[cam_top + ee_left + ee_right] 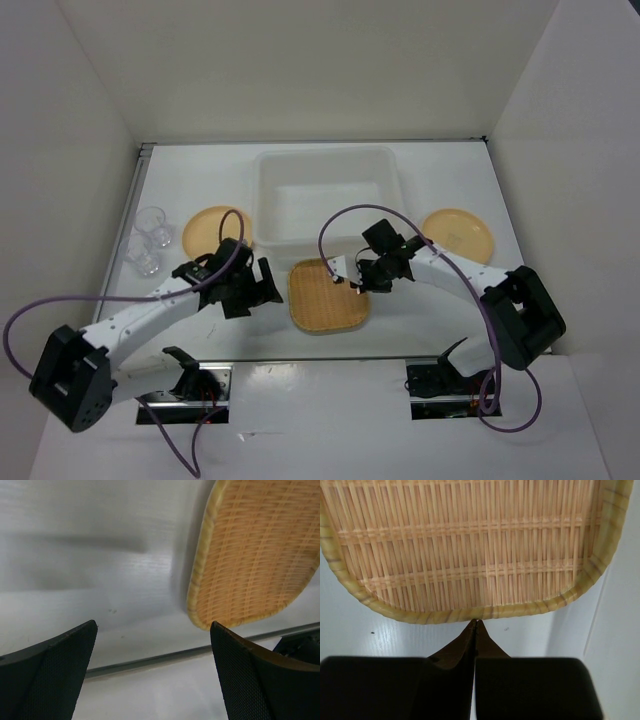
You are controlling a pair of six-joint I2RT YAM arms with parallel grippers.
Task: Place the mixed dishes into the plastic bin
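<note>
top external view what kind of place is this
Probably a lab robot test booth, not a kitchen: plain white panel walls box in a white table, two white-and-black robot arms are bolted at its near edge, and a translucent white rectangular plastic bin stands on it.

Tan basket weave crossed by paler straw bands covers the rounded-square woven plate (328,295), its yellowish rim streaked brown, on a plain white table (440,175). The left round plate (217,230) and right round plate (457,235) are an unpatterned tan-yellow. Two glass cups (147,238) are clear and colourless; the plastic bin (326,160) is translucent white. White arms (140,315) carry black joints and purple cables (322,238). The left pincer (152,625) is matte black with a fine dotted grain; the right pincer (476,625) is plain black.
</note>
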